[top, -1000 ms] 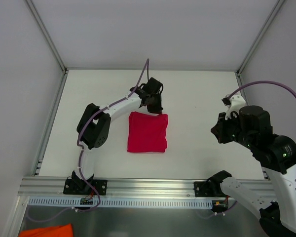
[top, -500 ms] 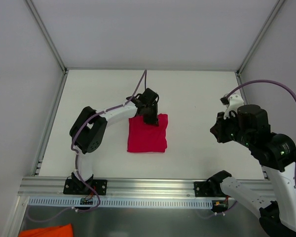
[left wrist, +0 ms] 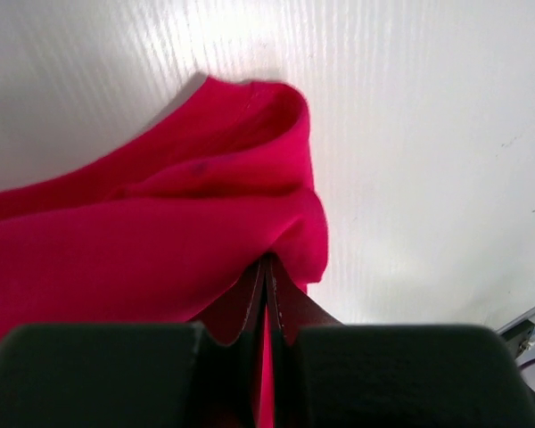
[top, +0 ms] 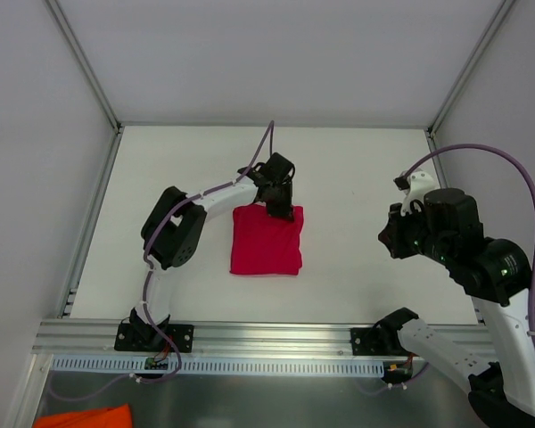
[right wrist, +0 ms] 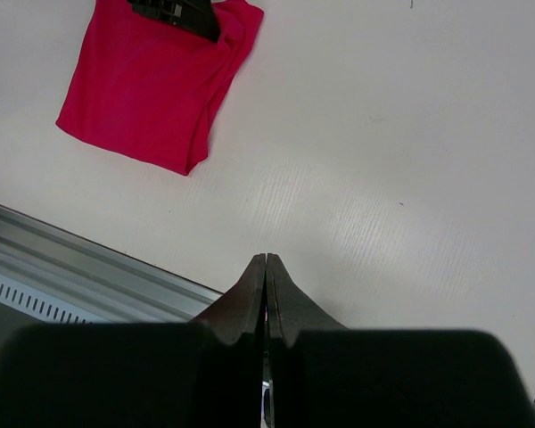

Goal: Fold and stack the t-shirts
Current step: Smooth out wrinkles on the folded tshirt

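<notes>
The t-shirt (top: 266, 241), plain crimson red, lies folded into a rough square mid-table. It also shows in the left wrist view (left wrist: 143, 241) and the right wrist view (right wrist: 152, 80). My left gripper (top: 280, 210) stands over its far right corner, shut, its tips (left wrist: 266, 259) pressed into bunched fabric there. No cloth shows pinched between the fingers. The corner is rumpled into a raised fold beside the tips. My right gripper (top: 389, 239) hovers high at the right, shut and empty (right wrist: 266, 259), well away from the shirt.
An aluminium rail (top: 250, 337) runs along the near table edge, with both arm bases bolted to it. An orange cloth (top: 80, 417) lies below the rail at bottom left. White walls and frame posts enclose the table on the left, far and right sides.
The left gripper came down from just beyond the shirt's far edge onto that edge, then slid right towards the far right corner. The right arm barely moved.
</notes>
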### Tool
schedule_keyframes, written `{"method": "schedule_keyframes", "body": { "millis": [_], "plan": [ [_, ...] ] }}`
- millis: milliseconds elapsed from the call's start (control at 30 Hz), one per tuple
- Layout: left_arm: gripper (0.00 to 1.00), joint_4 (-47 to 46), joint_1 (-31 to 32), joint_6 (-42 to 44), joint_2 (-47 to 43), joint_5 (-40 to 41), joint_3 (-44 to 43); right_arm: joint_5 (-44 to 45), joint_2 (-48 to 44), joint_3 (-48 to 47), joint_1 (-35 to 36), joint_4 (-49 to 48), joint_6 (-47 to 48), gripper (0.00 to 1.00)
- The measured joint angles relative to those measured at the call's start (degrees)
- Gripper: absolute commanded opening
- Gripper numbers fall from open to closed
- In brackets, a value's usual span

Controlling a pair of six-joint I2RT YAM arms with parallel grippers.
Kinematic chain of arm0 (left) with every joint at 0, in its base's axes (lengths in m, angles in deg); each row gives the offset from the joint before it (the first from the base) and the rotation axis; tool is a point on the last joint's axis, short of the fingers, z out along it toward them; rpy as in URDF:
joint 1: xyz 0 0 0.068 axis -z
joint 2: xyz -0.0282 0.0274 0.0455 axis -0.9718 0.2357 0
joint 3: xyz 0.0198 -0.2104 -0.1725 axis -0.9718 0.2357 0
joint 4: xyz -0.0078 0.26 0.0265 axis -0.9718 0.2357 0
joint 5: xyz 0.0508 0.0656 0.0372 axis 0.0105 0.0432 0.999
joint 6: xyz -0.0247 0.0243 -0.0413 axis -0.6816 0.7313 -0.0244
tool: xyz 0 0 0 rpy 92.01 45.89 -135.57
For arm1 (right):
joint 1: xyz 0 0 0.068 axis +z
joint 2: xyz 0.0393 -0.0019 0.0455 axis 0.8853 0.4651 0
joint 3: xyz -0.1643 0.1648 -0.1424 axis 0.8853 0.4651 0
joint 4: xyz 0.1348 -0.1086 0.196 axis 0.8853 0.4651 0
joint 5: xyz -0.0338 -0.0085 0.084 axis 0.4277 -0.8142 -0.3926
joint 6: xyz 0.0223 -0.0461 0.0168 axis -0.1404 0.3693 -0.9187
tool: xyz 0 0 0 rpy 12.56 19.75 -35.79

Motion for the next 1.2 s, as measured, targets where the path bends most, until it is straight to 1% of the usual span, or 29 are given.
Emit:
{"method": "schedule_keyframes", "body": {
  "millis": [133,333,767,867,1067,1200],
  "plan": [
    [0.00,0.81,-0.83,0.50,2.08,0.04,-3.58,0.04,-0.26,0.72,0.00,0.39,0.00,0.01],
    [0.00,2.89,-2.91,0.59,3.72,1.27,-6.78,0.50,-1.73,1.16,0.04,1.75,0.00,0.01],
    [0.00,5.75,-4.79,1.79,2.97,10.64,-7.21,0.42,-4.50,3.13,0.09,3.54,-0.24,0.01],
    [0.00,5.79,-4.87,2.08,0.70,11.67,-6.60,0.15,-5.01,4.31,0.09,3.65,-0.24,0.01],
    [0.00,3.17,-4.87,1.99,-11.10,13.27,3.76,-0.22,-5.77,6.19,0.09,3.34,-0.28,0.01],
    [0.00,0.98,-5.09,1.64,-16.41,11.61,8.35,-1.90,-5.81,9.05,0.09,2.32,-0.44,0.01]
  ]
}}
